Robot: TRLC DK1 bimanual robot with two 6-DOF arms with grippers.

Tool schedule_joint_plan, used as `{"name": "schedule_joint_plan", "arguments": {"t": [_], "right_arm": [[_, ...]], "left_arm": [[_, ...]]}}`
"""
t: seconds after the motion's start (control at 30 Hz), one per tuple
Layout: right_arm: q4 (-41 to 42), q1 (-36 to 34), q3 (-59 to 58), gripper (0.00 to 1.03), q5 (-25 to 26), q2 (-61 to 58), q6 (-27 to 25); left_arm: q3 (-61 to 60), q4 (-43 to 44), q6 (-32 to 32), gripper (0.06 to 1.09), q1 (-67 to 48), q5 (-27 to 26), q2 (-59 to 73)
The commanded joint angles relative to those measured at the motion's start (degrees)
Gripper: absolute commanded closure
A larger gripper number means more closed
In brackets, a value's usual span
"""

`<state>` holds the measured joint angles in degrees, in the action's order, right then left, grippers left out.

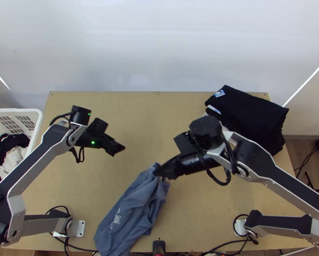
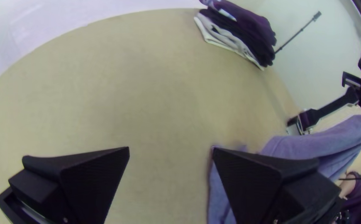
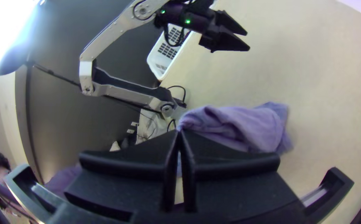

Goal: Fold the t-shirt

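Two arms bend inward: the left gripper (image 1: 119, 149), at ten o'clock, has its fingers spread. Mid-table, the right gripper (image 1: 158, 172) angles down, pinching the bunched t-shirt (image 1: 131, 209), which trails toward seven o'clock.

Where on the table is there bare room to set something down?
Bare wood on the table shows along the far edge, between the left arm and the stack of folded clothes, and at the near right, between the blue t-shirt and the right arm's base. It's crowded at the t-shirt's far end, where the right jaws pinch it.
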<state>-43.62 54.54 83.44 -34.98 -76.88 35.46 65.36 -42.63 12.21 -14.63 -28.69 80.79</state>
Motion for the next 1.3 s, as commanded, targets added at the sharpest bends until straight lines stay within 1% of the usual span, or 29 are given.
{"name": "schedule_joint_plan", "arguments": {"t": [0.0, 0.07, 0.13, 0.23, 0.3, 0.43, 0.6, 0.7, 0.8, 0.87, 0.9, 0.93, 1.0, 1.03, 1.07, 1.1, 1.13, 1.2, 1.27], "right_arm": [[0.37, 3.99, 0.06, 1.00, -5.54, 1.82, 0.22], [0.37, 5.57, 0.85, 1.00, -7.91, 2.17, 0.75], [0.37, 6.89, 1.46, 1.00, -9.58, 2.79, -0.04], [0.37, 8.83, 1.20, 1.00, -12.39, 4.72, -4.70], [0.11, 9.79, 0.76, 1.00, -13.53, 5.95, -7.51], [-0.59, 10.85, -0.12, 1.00, -14.32, 7.01, -10.24], [-0.86, 10.93, -0.56, 1.00, -14.32, 6.75, -10.68], [-0.86, 10.85, -0.21, 1.00, -14.32, 6.48, -10.77], [-0.86, 10.67, 0.41, 1.00, -14.32, 6.22, -10.68], [-0.77, 10.50, 0.67, 1.00, -14.32, 5.95, -10.68], [-0.77, 10.32, 0.85, 1.00, -14.32, 5.87, -10.68], [-0.77, 10.14, 0.94, 1.00, -14.32, 5.87, -10.68], [-0.77, 9.62, 1.29, 1.00, -14.32, 5.78, -10.68], [-0.77, 9.44, 1.29, 1.00, -14.24, 5.78, -10.77], [-0.77, 9.00, 1.20, 1.00, -14.32, 5.69, -10.85], [-0.77, 8.47, 1.20, 1.00, -14.32, 5.69, -11.03], [-0.77, 8.21, 1.29, 1.00, -14.32, 5.51, -11.29], [-0.77, 7.77, 1.29, 1.00, -14.24, 5.43, -11.64], [-0.77, 7.42, 1.38, 1.00, -14.32, 5.43, -11.64]], "left_arm": [[2.58, -6.15, 8.62, 0.11, -5.05, -6.73, 4.11], [3.02, -8.26, 11.08, 0.11, -6.64, -6.73, 5.95], [3.19, -10.01, 13.19, 0.11, -8.04, -6.73, 7.89], [1.79, -9.84, 15.83, 0.11, -10.86, -6.73, 9.29], [1.35, -9.40, 16.27, 0.11, -12.88, -6.56, 10.79], [0.73, -9.40, 17.59, 0.11, -15.16, -5.68, 13.16], [0.55, -8.34, 20.14, 0.11, -16.74, -4.89, 16.15], [0.64, -7.38, 20.66, 0.11, -17.71, -2.78, 18.43], [0.64, -5.44, 20.58, 0.11, -18.33, -2.60, 19.93], [0.55, -3.69, 20.66, 0.11, -19.12, -1.37, 20.63], [0.47, -2.90, 20.66, 0.15, -19.29, -0.76, 20.72], [0.29, -2.90, 20.84, 0.29, -19.38, -0.76, 20.37], [-0.59, -0.43, 20.84, 0.67, -19.38, -1.02, 19.31], [-1.03, 0.97, 20.14, 0.83, -19.38, -1.02, 18.87], [-1.20, 1.15, 20.14, 0.94, -19.38, -1.02, 18.61], [-1.20, 1.15, 20.05, 0.98, -19.47, -1.11, 18.61], [-1.03, 1.41, 19.79, 0.99, -19.47, -1.46, 18.61], [-1.20, 2.11, 19.70, 1.05, -19.38, -3.57, 18.17], [-1.64, 2.64, 19.43, 1.05, -19.29, -3.92, 18.17]]}}
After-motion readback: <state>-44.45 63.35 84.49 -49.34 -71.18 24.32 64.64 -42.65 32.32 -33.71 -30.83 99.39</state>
